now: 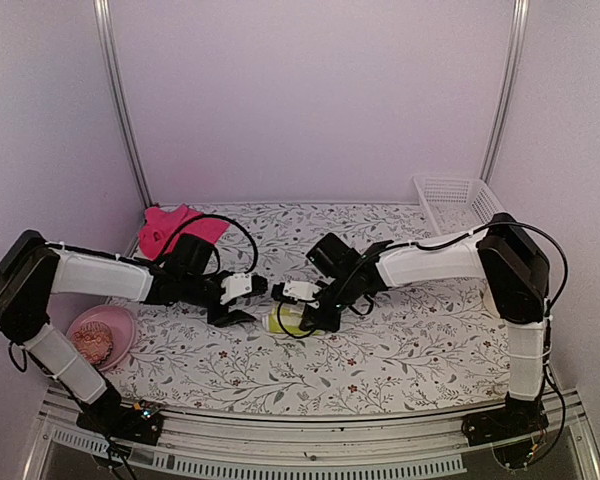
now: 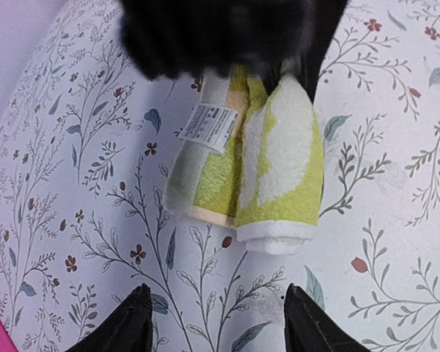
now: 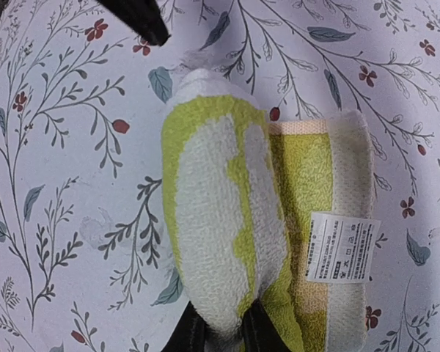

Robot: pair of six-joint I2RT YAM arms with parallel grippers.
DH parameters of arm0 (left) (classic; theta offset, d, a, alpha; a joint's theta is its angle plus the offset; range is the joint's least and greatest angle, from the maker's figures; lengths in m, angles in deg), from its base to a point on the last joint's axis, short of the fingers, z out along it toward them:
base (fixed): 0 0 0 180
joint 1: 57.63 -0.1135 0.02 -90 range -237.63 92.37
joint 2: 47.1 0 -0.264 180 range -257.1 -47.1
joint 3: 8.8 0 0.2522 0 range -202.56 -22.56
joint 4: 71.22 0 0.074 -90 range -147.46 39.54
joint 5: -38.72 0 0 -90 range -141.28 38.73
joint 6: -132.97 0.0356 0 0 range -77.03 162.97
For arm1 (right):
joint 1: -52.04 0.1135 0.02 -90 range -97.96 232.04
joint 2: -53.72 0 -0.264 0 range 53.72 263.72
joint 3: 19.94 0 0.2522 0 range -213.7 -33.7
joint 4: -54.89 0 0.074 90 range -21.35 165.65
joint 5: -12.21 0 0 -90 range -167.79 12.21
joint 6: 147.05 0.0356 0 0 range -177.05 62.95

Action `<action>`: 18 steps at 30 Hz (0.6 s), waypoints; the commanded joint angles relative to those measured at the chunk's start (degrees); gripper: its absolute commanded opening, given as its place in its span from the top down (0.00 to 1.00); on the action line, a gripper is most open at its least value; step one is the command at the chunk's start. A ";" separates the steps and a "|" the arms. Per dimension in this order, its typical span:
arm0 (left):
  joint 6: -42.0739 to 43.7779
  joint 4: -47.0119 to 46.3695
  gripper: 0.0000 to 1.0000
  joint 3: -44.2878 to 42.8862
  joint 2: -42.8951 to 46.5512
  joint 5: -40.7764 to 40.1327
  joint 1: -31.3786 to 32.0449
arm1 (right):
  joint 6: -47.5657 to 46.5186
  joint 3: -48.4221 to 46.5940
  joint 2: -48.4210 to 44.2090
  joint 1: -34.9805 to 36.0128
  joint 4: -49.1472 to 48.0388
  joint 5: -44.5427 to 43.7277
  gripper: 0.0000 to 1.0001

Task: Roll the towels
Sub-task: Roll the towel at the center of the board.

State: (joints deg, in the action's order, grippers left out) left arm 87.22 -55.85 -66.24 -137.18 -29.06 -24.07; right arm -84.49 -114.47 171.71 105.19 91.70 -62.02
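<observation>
With your right gripper (image 3: 223,334) pinching the partly rolled yellow-green terry towel (image 3: 227,213) (left gripper (image 2: 220,308) open, empty), squeeze gently so it cannot unroll.

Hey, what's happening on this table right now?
Two robot arms are rolling towels. The yellow-green towel lies partly rolled up in the middle of the table, and the right gripper pinches one end of it. The left gripper is open just short of the roll's other end, not touching it. The pink towel lies crumpled at the back left, not yet rolled.
</observation>
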 commanded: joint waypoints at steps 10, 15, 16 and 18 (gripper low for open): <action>11.68 -27.26 0.42 19.23 12.39 -6.83 7.23 | 13.44 -13.14 11.04 -2.12 13.82 13.32 0.82; 14.78 -32.74 0.42 21.54 10.59 -13.43 12.93 | 15.47 -14.83 13.28 -2.97 14.24 16.08 0.82; 14.93 -33.46 0.42 21.35 9.55 -14.30 13.59 | 15.64 -15.08 13.46 -3.12 14.29 16.29 0.82; 15.40 -34.96 0.43 20.85 7.27 -16.26 14.81 | 15.83 -15.52 13.58 -3.37 14.22 17.09 0.82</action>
State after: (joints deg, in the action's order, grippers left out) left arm 100.25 -84.31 -45.04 -126.76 -39.83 -11.55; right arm -70.85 -129.51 181.97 102.11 102.91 -47.40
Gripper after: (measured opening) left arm 0.577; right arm 0.181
